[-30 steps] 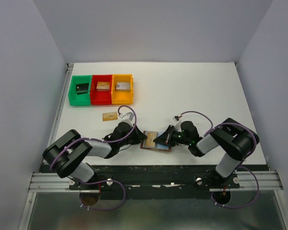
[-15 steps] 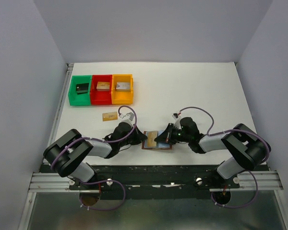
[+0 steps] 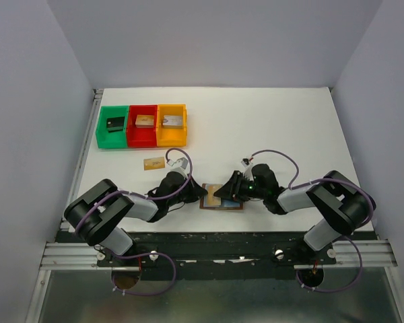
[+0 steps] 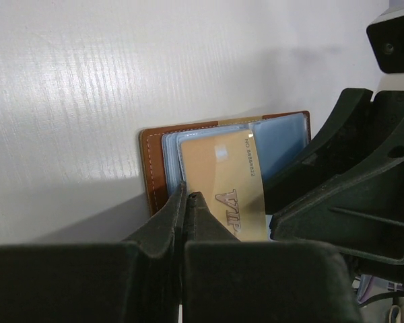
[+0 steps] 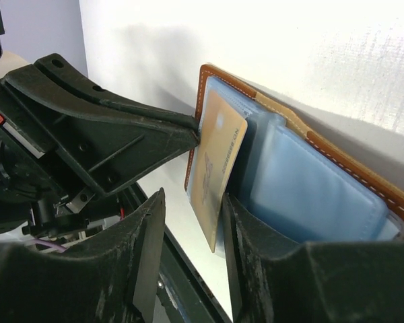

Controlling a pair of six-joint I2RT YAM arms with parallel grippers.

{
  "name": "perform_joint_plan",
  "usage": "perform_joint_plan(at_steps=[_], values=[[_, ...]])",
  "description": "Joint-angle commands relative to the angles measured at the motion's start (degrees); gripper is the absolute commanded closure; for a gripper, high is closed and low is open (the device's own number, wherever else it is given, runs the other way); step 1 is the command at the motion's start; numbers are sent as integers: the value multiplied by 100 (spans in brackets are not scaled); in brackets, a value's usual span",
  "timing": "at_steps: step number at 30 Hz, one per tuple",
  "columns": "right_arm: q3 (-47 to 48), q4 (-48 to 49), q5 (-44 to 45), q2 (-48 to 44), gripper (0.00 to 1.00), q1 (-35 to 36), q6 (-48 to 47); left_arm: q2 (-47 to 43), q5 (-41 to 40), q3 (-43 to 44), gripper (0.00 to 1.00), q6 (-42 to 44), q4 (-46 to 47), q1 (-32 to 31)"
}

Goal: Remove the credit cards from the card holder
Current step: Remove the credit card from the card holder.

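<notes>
Near edge of the table, centre: the card holder (image 3: 221,202) lies open and flat between the two arms, brown leather rim outward and pale blue pockets facing up.
Left gripper (image 4: 187,200): comes in from the card holder's 9 o'clock; its fingers are pressed together with no gap, and their tips meet the holder's brown edge beside the corner of the gold card.
Right gripper (image 5: 192,208): comes in from the card holder's 3 o'clock; its fingers are spread apart, one on either side of the gold card's free end, with daylight showing on only one side of the card.
Gold credit card (image 4: 222,185): tan-gold with dark lettering; one end sits in the pocket stack, the other sticks out past the pockets and is tilted up off the pale blue sleeves.
Pale blue pockets (image 5: 310,195): layered plastic sleeves; I cannot tell whether more cards are inside.
Loose tan card (image 3: 155,163): flat on the table at the card holder's 10 o'clock, well apart from it.
Bins: green bin (image 3: 112,128), red bin (image 3: 142,134) and orange bin (image 3: 172,134) stand touching in a row, farther out between 10 and 11 o'clock; each holds a small block.
</notes>
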Motion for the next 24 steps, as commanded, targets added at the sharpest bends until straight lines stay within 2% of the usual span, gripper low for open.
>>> perform_joint_plan(at_steps=[1, 18, 24], values=[[-12, 722, -109, 299, 52, 1, 284, 282, 202, -161, 100, -70, -248, -46], [243, 1066, -434, 871, 52, 1, 513, 414, 439, -117, 100, -52, -45, -46], [164, 864, -285, 757, 59, -7, 460, 160, 237, -161, 100, -26, -361, -28]])
